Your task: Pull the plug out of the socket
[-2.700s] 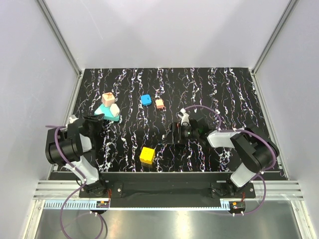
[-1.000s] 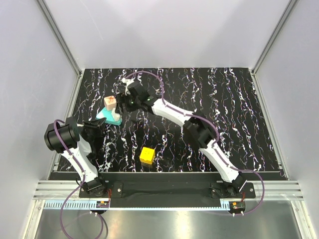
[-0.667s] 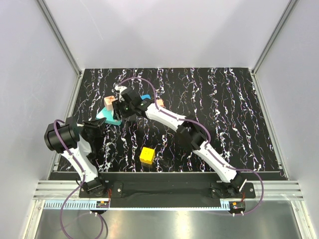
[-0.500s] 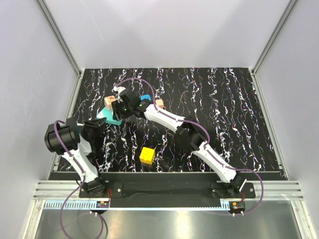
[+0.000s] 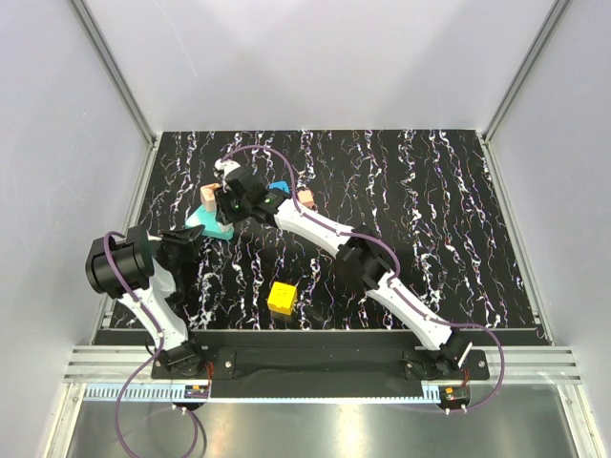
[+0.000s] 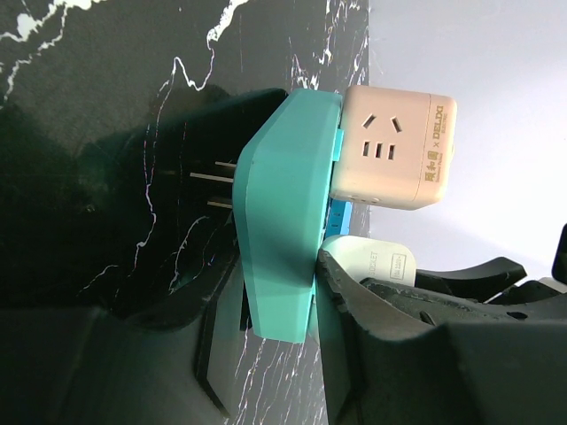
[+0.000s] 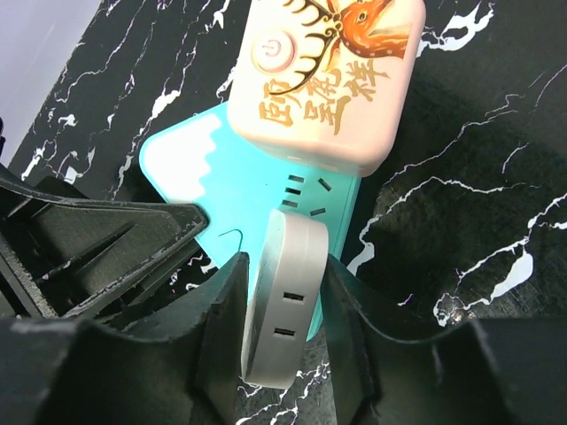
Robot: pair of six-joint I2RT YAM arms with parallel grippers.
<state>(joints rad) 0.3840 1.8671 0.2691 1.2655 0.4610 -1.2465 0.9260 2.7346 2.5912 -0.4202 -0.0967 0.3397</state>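
Observation:
The teal socket (image 5: 202, 220) lies at the table's left, and my left gripper (image 6: 270, 319) is shut on its near edge (image 6: 283, 221). The tan plug (image 7: 332, 80), with a red deer mark on top, sits plugged into the socket's (image 7: 213, 186) far end. Beside it a white rounded block (image 7: 283, 301) is also plugged in. My right gripper (image 7: 282, 305) reaches over from the right and is closing on this white block, one finger on each flat side. From above, the right gripper (image 5: 225, 208) covers the white block, and the plug (image 5: 209, 194) shows just behind it.
A yellow cube (image 5: 282, 297) sits near the front middle. A small blue block (image 5: 280, 186) and a salmon block (image 5: 306, 198) peek out behind the right arm. The left wall rail (image 5: 143, 205) runs close beside the socket.
The right gripper has moved far across the table to the socket and is closing its jaws around the white block. The left gripper and the socket have stayed put.

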